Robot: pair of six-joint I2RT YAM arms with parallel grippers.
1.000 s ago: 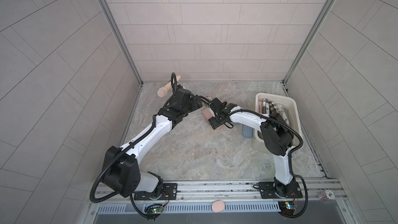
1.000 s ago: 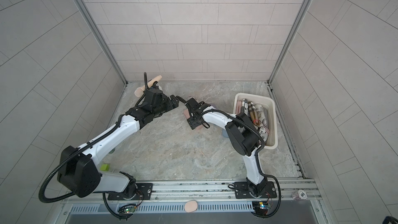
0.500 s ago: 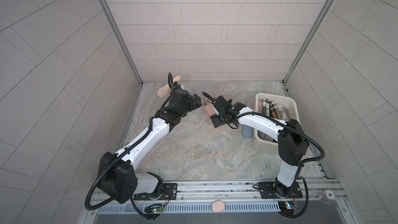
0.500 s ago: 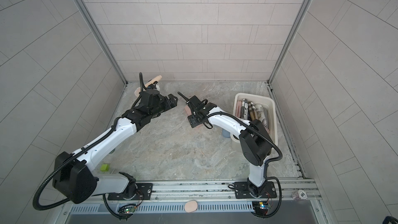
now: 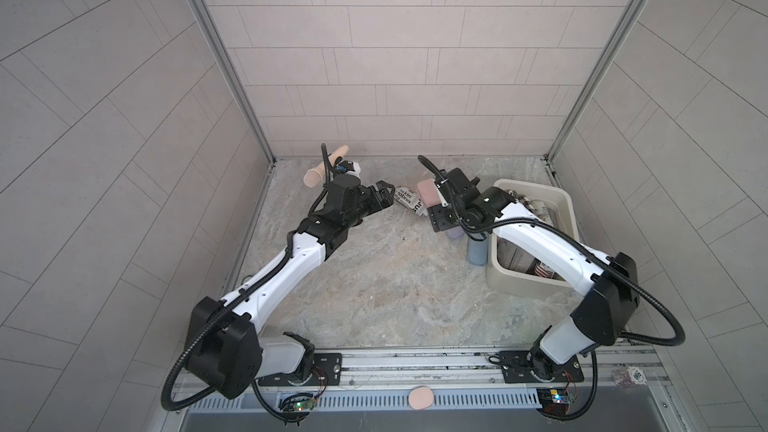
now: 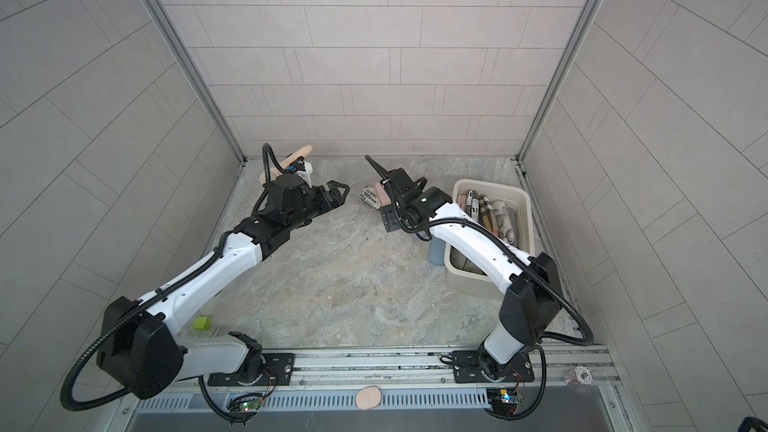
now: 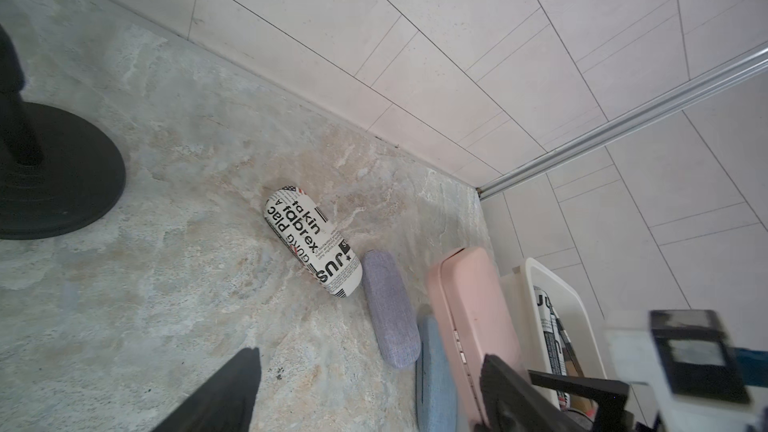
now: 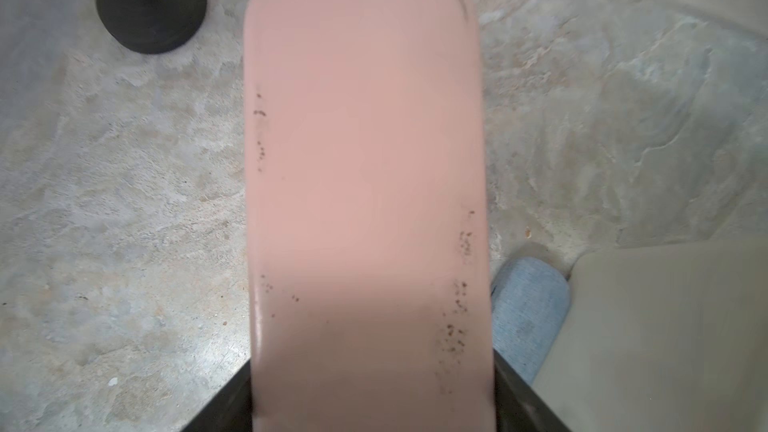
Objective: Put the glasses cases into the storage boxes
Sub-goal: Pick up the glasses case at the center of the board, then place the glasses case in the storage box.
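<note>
My right gripper [image 8: 372, 392] is shut on a pink glasses case [image 8: 365, 180], held above the floor left of the cream storage box [image 5: 569, 209]; both top views show the pink case [image 6: 384, 197]. Several cases lie in the box [image 6: 490, 209]. A newspaper-print case [image 7: 313, 243], a lavender case [image 7: 390, 309] and a light blue case [image 7: 432, 367] lie on the floor. The blue case [image 5: 476, 251] rests against the box wall. My left gripper [image 5: 384, 193] hangs open and empty just left of the newspaper-print case [image 5: 409, 201].
A pink microphone [image 5: 324, 170] on a black stand with a round base [image 7: 54, 172] is in the back left corner. A small pink oval pad [image 5: 420, 398] lies on the front rail. A green block [image 6: 202, 322] sits beside the left arm's base.
My right gripper has carried the pink case up and toward the back right while its elbow swung out to the right. The left gripper has shifted only slightly and stays open.
</note>
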